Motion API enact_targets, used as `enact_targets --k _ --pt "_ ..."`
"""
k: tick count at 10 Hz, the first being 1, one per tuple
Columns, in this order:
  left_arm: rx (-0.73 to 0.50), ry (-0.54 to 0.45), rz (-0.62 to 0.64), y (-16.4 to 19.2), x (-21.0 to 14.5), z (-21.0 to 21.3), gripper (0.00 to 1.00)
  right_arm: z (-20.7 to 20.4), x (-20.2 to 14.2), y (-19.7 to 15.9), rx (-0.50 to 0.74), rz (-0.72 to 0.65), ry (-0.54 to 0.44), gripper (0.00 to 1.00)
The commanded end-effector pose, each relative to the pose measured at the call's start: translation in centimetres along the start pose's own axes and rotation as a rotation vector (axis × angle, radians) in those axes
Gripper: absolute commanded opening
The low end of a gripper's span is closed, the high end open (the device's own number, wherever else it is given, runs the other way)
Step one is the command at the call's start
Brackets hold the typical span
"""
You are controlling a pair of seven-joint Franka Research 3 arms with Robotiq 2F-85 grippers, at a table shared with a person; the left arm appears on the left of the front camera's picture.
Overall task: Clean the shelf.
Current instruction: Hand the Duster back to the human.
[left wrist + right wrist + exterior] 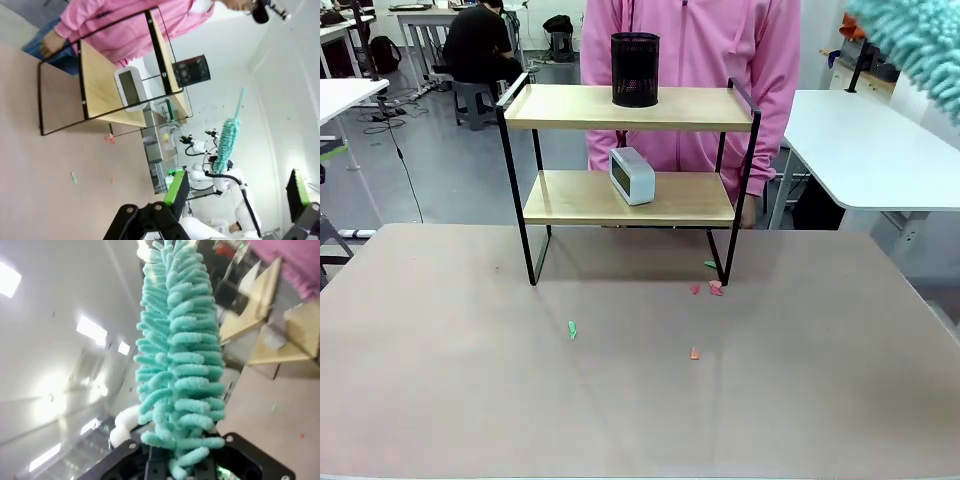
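Observation:
The shelf [570,108] stands at the table's far middle, two light boards in a black frame. A black mesh cup [635,70] sits on the top board and a white clock [632,175] on the lower one. In the front view a teal fluffy duster [920,45] hangs in the top right corner, well above and right of the shelf. My right gripper [172,465] is shut on the duster [182,365], whose head rises from its fingers. My left gripper [239,175] is open and holds nothing, far from the shelf [97,80].
Small scraps lie on the beige table in front of the shelf: a green one [572,328], red ones [716,288] by the right leg, an orange one [695,352]. A person in pink [690,50] stands close behind the shelf. A white desk [870,140] is at the right.

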State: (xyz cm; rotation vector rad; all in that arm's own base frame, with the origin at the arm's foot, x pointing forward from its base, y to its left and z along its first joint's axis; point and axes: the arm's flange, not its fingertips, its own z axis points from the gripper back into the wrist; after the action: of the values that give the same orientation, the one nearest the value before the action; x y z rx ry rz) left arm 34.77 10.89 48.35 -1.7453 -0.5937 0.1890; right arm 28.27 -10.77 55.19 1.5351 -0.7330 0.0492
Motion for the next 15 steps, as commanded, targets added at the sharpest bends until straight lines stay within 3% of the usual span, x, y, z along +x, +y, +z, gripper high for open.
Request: enact_targets --k 1,3,6,15 --pt "0.004 -0.011 -0.036 -1.9 -0.9 3.2 1.0 2.3 -2.1 -4.7 -0.045 -0.114 -0.138 0.01" --pt "0.004 -0.011 -0.036 -1.9 -0.9 3.2 1.0 5.5 -2.5 -9.5 -0.13 -0.265 -0.195 0.01" --pt "0.004 -0.011 -0.036 -1.9 -0.9 3.2 1.0 5.6 -3.8 -15.0 -0.217 -0.414 -0.137 0.01" --pt "0.004 -0.011 -0.036 -1.9 -0.9 3.2 1.0 4.2 -4.3 -17.1 -0.264 -0.473 -0.145 0.01"
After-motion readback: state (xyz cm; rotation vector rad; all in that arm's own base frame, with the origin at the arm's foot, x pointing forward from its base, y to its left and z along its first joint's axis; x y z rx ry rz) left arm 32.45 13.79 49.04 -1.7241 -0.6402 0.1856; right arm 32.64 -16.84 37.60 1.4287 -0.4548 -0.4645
